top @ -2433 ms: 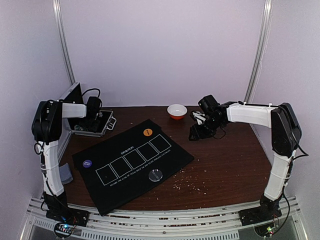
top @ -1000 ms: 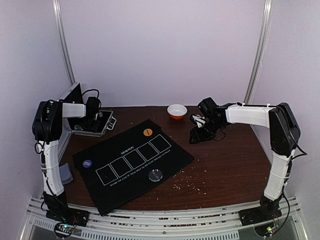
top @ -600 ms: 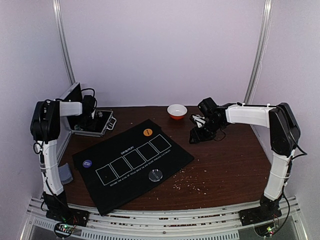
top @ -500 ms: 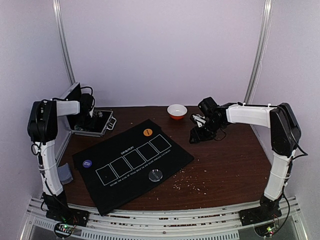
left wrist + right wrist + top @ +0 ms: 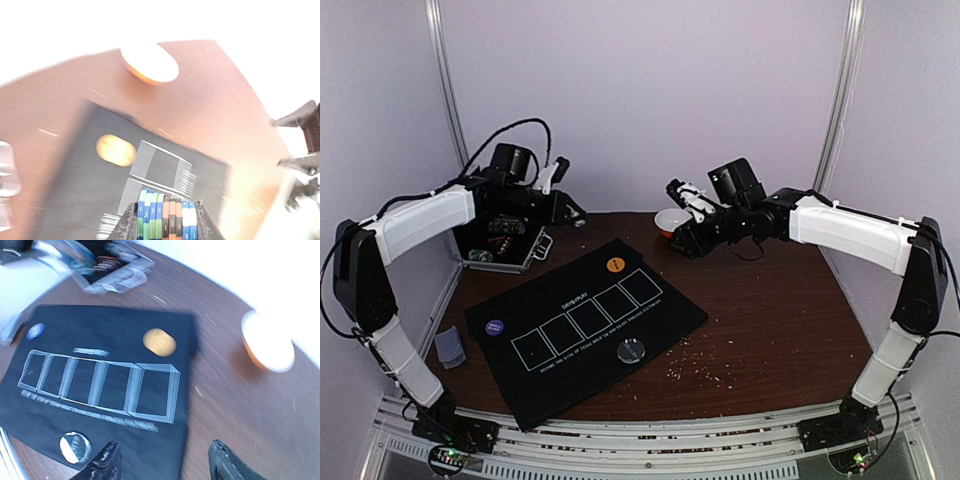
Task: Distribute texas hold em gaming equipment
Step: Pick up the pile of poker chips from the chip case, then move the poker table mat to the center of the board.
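In the left wrist view my left gripper (image 5: 165, 222) is shut on a row of striped poker chips (image 5: 170, 220), blue, green, orange and white, held on edge between the fingers. In the top view that gripper (image 5: 570, 214) hangs in the air beyond the black five-box mat (image 5: 570, 375). On the mat lie an orange disc (image 5: 615, 265), a purple disc (image 5: 494, 327) and a clear disc (image 5: 632, 350). My right gripper (image 5: 167, 467) is open and empty, raised over the mat's far right corner (image 5: 187, 320), close to the white bowl (image 5: 670, 222). A grey-blue card pile (image 5: 450, 345) lies left of the mat.
An open metal case (image 5: 505, 250) with more chips stands at the back left. The white bowl with an orange base sits at the back centre. Small crumbs (image 5: 705, 372) are scattered on the brown table (image 5: 790, 310) to the right of the mat.
My left gripper has lifted out of the case and swung right with the chips in it. The right arm has risen off the table and moved left toward the bowl.
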